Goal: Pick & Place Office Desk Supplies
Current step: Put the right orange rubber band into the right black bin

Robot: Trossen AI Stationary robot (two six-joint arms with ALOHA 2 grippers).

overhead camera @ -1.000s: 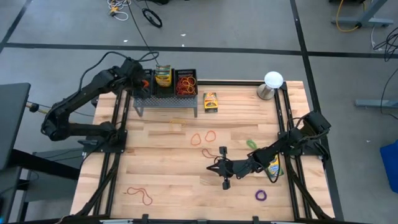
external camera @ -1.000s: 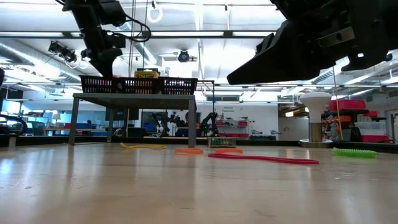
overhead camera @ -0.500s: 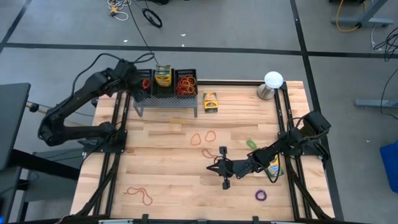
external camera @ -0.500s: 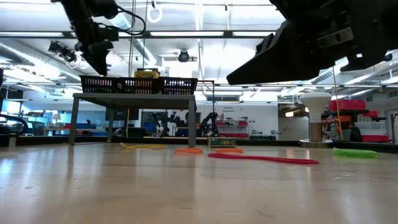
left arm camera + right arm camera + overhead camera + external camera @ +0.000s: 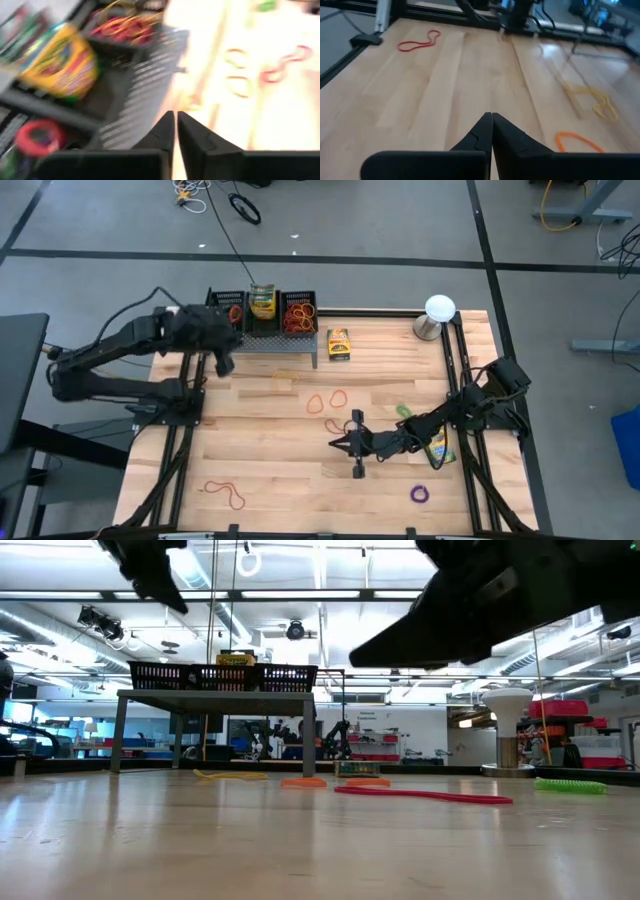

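Note:
A black mesh organiser stands on legs at the table's far side. It holds a yellow-and-green crayon box and a heap of rubber bands. My left gripper hovers by its near left corner, shut and holding nothing. A second crayon box lies flat on the table to the organiser's right. My right gripper is low over the table's middle, shut and holding nothing. Loose bands lie about: tan, red-orange, green, purple, red.
A white ball on a metal base stands at the far right corner. A third crayon box lies partly under my right arm near the right rail. Black frame rails run along both table sides. The near middle of the table is bare wood.
My left gripper has drawn back from over the organiser's left compartment, toward the table's near edge and a little up. It now hangs beside the organiser's near left corner. The organiser and its contents have stayed in place.

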